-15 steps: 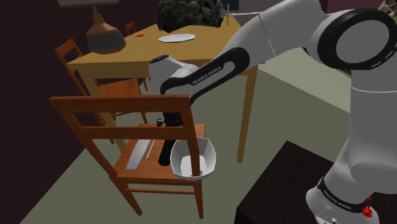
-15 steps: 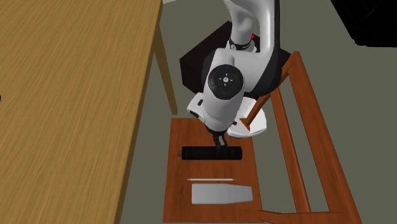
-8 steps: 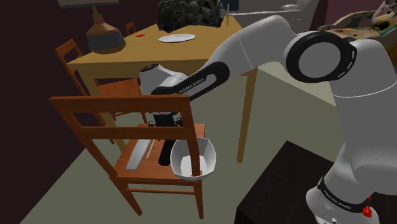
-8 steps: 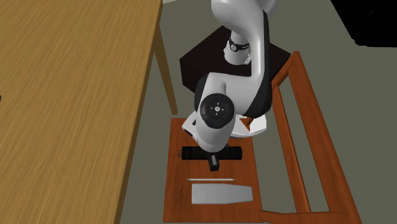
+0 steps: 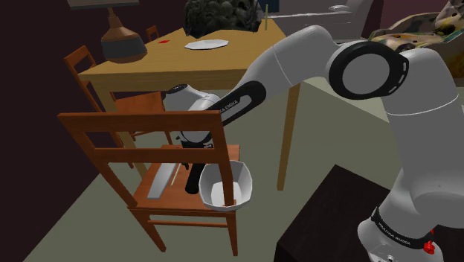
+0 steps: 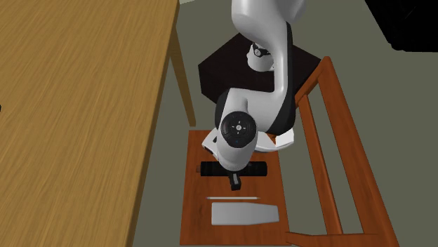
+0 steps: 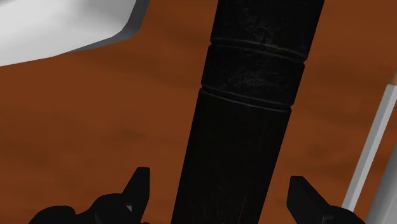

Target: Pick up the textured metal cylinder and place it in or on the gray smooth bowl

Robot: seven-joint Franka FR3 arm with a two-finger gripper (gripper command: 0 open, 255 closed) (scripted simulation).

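The dark, ridged cylinder [image 5: 191, 177] lies flat on the wooden chair seat [image 6: 193, 210], its two ends [image 6: 209, 169] sticking out from under my wrist. Beside it on the seat's corner nearest the stand sits the pale faceted bowl [image 5: 227, 186], also seen at the bowl's rim [image 6: 282, 143] and in the wrist view as the bowl [image 7: 57, 25]. My gripper [image 7: 219, 192] hangs low over the cylinder [image 7: 254, 95], open. One black fingertip [image 7: 138, 183] stands on each side of it, neither clasping it. In the shoulder view the gripper [image 5: 195, 158] sits just behind the chair's back rail.
The chair's back rails [image 5: 141, 123] rise between the shoulder camera and the seat. A flat grey slab [image 6: 244, 213] and a thin white rod [image 6: 233, 199] lie on the seat beyond the cylinder. A big wooden table [image 6: 77, 105] and its leg [image 6: 184, 77] stand close alongside.
The arm's wrist has swung away from the bowl side to above the cylinder's middle and has sunk lower toward the seat. Cylinder and bowl have not moved.
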